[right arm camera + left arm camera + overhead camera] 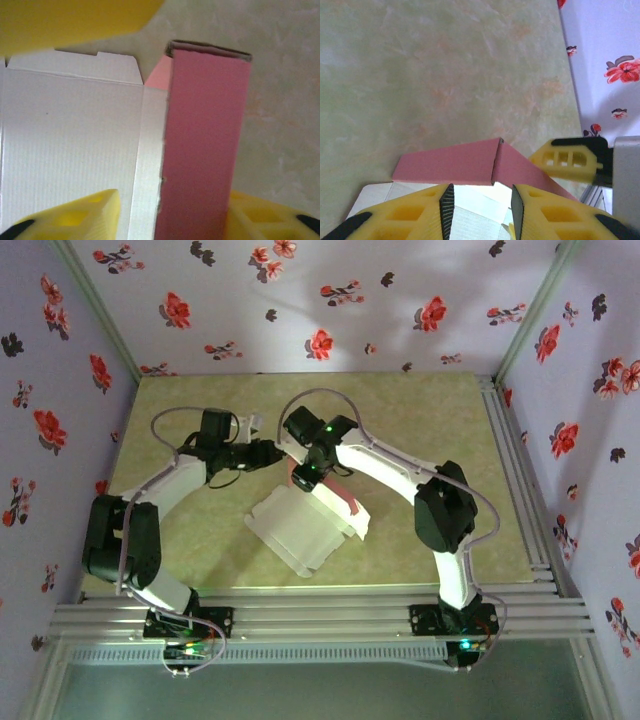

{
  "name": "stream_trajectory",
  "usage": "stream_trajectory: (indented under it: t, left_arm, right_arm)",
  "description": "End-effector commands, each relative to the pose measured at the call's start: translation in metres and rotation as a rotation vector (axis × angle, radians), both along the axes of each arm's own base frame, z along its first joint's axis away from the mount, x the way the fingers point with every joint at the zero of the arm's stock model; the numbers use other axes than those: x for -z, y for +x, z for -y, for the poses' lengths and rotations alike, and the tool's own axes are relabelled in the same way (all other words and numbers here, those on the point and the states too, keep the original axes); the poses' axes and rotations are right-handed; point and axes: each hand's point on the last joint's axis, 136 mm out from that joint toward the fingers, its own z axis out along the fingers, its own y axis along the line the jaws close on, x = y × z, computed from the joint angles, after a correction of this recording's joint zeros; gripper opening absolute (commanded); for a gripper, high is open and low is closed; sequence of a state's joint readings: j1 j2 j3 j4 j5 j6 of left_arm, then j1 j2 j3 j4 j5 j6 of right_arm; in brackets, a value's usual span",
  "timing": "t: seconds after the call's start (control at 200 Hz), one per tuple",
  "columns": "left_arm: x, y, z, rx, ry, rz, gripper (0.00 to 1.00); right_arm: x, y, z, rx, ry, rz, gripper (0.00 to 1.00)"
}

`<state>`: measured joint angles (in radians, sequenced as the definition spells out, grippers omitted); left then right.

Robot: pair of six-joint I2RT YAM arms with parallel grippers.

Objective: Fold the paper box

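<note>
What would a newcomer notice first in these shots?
The paper box lies whitish-grey face up mid-table, with one salmon-pink flap raised along its far right edge. The right gripper straddles that flap, and the left gripper points at it from close by. Red-flowered wallpaper surrounds the scene.

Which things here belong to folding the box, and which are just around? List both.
Part of the job:
- paper box, pink flap raised
- left gripper
- right gripper, a finger on either side of that flap

Just there:
- table
- flowered walls
- metal rails
</note>
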<state>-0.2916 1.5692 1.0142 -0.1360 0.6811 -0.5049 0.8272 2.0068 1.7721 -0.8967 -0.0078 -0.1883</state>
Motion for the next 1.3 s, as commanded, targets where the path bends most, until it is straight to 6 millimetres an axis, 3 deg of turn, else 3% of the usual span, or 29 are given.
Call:
stream_trajectory:
  t: [0.0,0.185,0.37,0.5,0.98,1.295]
  left_arm:
    - [-0.006,-0.003,0.004,0.042,-0.015,0.039,0.40]
    - [-0.015,0.003,0.020,0.089,-0.076,0.076,0.44]
    - [-0.005,0.002,0.037,0.132,-0.060,0.047,0.45]
    - [0.006,0.007,0.035,0.112,-0.019,0.033,0.43]
    - [0.009,0.011,0.033,0.094,0.006,0.026,0.38]
    - [0.023,0.012,0.025,0.064,0.012,-0.014,0.33]
  right_arm:
    - [-0.019,-0.008,0.001,0.007,0.056,-0.008,0.58]
    - [-0.036,-0.020,0.008,0.087,0.182,-0.052,0.66]
    - [-0.049,-0.024,0.016,0.162,0.323,-0.128,0.64]
    - [-0.054,-0.026,0.020,0.198,0.385,-0.149,0.63]
    - [-0.033,-0.023,0.031,0.291,0.377,-0.147,0.56]
    - [-0.034,-0.026,0.035,0.315,0.401,-0.141,0.53]
